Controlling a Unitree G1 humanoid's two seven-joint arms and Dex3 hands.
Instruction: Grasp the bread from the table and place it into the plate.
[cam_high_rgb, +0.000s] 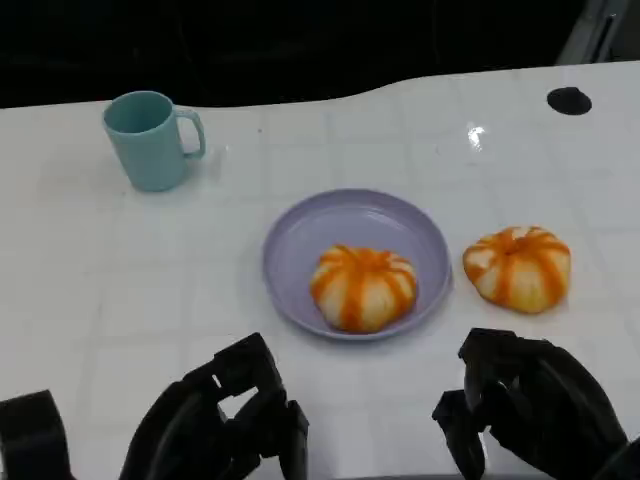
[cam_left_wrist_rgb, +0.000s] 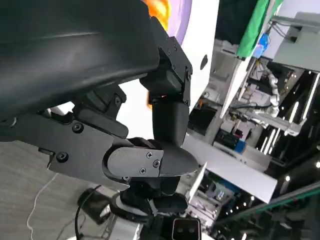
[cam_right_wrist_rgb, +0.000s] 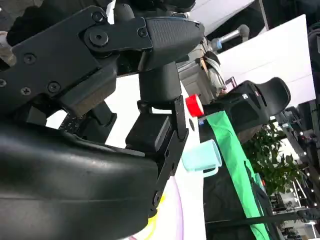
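One orange-striped white bread (cam_high_rgb: 517, 267) lies on the white table, just right of the lavender plate (cam_high_rgb: 300, 225). A second, similar bread (cam_high_rgb: 363, 287) sits inside the plate, toward its near side. My left hand (cam_high_rgb: 215, 420) hovers at the near edge, left of the plate, holding nothing, fingers shut. Below the loose bread, a little nearer to me, my right hand (cam_high_rgb: 525, 410) is also empty. The left wrist view shows my left hand (cam_left_wrist_rgb: 150, 125) with a sliver of bread (cam_left_wrist_rgb: 159, 7) and plate (cam_left_wrist_rgb: 180, 15) beyond it. The right wrist view shows my right hand (cam_right_wrist_rgb: 125, 100).
A teal mug (cam_high_rgb: 150, 140) stands at the far left of the table, its handle turned right; it also appears in the right wrist view as the mug (cam_right_wrist_rgb: 201, 156). A small black round mark (cam_high_rgb: 569, 100) is at the far right. The table's far edge meets a dark background.
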